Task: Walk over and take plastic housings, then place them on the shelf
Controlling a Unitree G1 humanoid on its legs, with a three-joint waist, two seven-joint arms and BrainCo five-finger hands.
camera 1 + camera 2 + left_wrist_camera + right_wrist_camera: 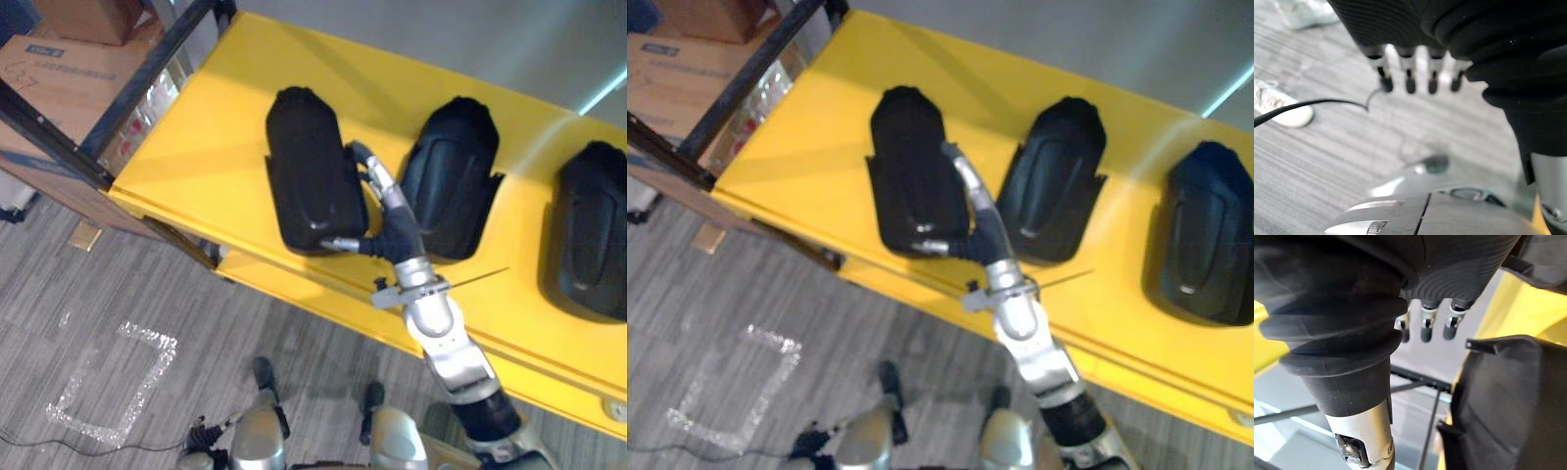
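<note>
Three black plastic housings lie on the yellow shelf (pixel 196 147): a left one (pixel 309 171), a middle one (pixel 451 176) and a right one (pixel 593 230). My right hand (pixel 392 230) rests at the left housing's right side. Its straight fingers (pixel 370 166) lie along that edge and its thumb (pixel 340 245) touches the near end. The right wrist view shows the open fingers (pixel 1422 328) beside this housing (pixel 1508 401), not wrapped round it. My left hand (pixel 1420 44) hangs over the grey floor with relaxed fingers and holds nothing.
A black frame post (pixel 127 98) runs along the shelf's left end, with cardboard boxes (pixel 49 78) behind it. A lower yellow ledge (pixel 294 294) juts out toward me. A taped square (pixel 113 382) marks the floor. A person's white shoe (pixel 1278 107) stands nearby.
</note>
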